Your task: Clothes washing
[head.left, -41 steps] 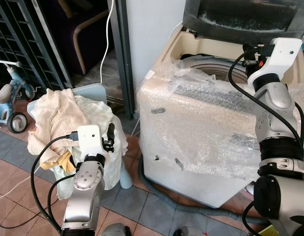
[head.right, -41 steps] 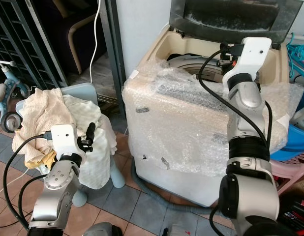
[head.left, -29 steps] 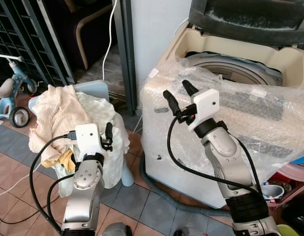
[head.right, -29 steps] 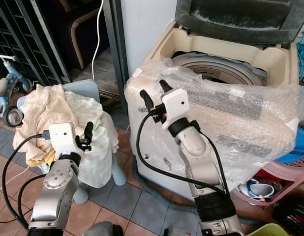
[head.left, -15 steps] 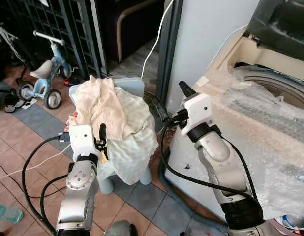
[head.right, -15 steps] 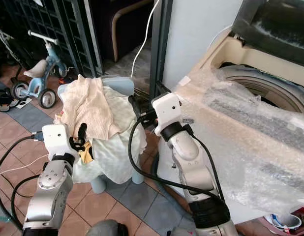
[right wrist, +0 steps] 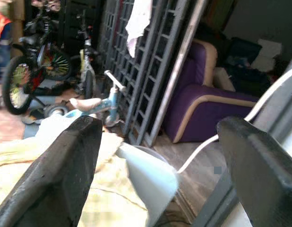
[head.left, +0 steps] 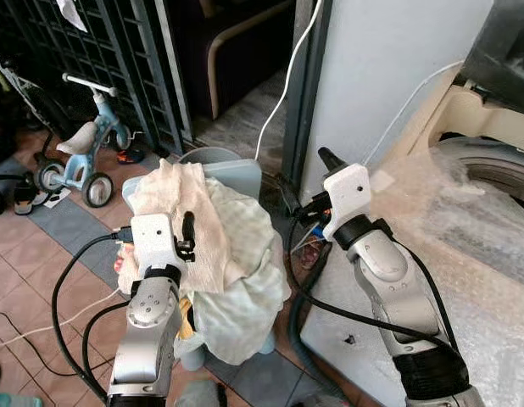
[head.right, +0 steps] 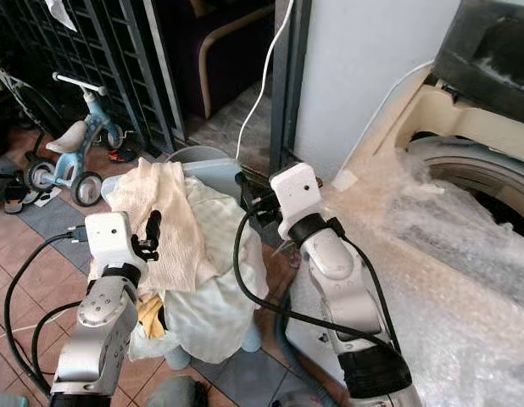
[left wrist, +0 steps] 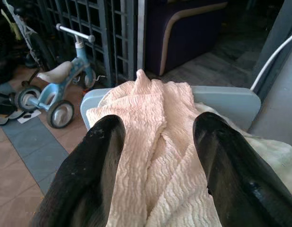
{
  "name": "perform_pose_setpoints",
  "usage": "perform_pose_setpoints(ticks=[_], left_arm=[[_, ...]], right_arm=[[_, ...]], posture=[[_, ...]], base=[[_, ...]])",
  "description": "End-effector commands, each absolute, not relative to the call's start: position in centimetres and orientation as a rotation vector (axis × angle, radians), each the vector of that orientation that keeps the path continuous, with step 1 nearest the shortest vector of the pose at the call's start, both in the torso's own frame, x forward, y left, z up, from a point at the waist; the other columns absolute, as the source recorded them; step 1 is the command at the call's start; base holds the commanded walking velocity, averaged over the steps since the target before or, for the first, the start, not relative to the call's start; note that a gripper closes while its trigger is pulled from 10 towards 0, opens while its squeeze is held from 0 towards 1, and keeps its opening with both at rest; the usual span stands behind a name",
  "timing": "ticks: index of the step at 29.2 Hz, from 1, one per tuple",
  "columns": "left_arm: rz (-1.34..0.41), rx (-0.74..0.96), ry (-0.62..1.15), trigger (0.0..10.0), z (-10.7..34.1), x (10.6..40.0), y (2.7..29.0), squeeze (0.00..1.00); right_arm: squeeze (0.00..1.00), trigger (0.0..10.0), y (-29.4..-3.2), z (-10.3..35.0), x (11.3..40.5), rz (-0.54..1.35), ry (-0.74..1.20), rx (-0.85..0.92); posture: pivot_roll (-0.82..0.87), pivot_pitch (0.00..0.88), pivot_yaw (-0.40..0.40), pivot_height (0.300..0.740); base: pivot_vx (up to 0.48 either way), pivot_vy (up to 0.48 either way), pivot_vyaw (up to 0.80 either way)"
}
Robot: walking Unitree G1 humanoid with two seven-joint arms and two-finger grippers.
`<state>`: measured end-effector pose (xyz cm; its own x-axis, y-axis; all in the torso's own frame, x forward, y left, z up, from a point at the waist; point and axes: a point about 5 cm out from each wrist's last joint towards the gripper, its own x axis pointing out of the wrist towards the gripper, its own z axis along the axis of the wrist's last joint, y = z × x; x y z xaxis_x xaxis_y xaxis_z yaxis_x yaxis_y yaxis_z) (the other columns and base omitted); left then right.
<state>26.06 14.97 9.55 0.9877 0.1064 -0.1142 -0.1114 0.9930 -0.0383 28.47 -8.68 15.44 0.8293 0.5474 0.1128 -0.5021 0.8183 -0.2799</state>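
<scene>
A heap of clothes lies on a pale blue plastic chair (head.left: 234, 175): a cream crinkled cloth (head.left: 184, 210) on top, a pale green cloth (head.left: 245, 280) under it. My left gripper (left wrist: 158, 125) hovers open just above the cream cloth (left wrist: 155, 146), holding nothing. My right gripper (right wrist: 155, 127) is open and empty, raised beside the chair's back, between the heap and the washing machine (head.left: 465, 254). The machine is wrapped in bubble wrap, its lid up and its drum (head.left: 499, 165) partly in view.
A small blue tricycle (head.left: 80, 153) stands on the tiled floor at the left, before a dark metal grille (head.left: 92, 59). A purple sofa (head.left: 236, 51) sits behind. A white cable (head.left: 283, 93) hangs down the wall. Black hoses lie by the machine's base.
My right arm has swung from over the machine's drum down and left to the chair. The camera has turned left, shifting the whole scene. My left gripper stays over the heap.
</scene>
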Motion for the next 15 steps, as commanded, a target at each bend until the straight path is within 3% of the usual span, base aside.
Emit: perform_pose_setpoints(ticks=[1,13,15], left_arm=[[0.131,-0.028,0.107,10.0,9.8,25.9,15.2,0.00],[0.158,0.000,0.100,10.0,10.3,25.8,15.3,0.00],[0.157,-0.011,0.109,10.0,10.2,25.8,15.4,0.00]], right_arm=[[0.00,10.0,-8.3,14.8,28.2,0.597,-0.164,-0.252],[0.00,10.0,-8.4,11.8,28.1,0.700,0.019,-0.339],[0.00,10.0,-8.4,11.1,28.0,0.733,0.054,-0.356]], posture=[[0.01,0.052,0.019,0.740],[0.03,0.053,0.021,0.740],[0.03,0.053,0.021,0.740]], base=[[0.000,0.000,0.80],[0.000,0.000,0.80],[0.000,0.000,0.23]])
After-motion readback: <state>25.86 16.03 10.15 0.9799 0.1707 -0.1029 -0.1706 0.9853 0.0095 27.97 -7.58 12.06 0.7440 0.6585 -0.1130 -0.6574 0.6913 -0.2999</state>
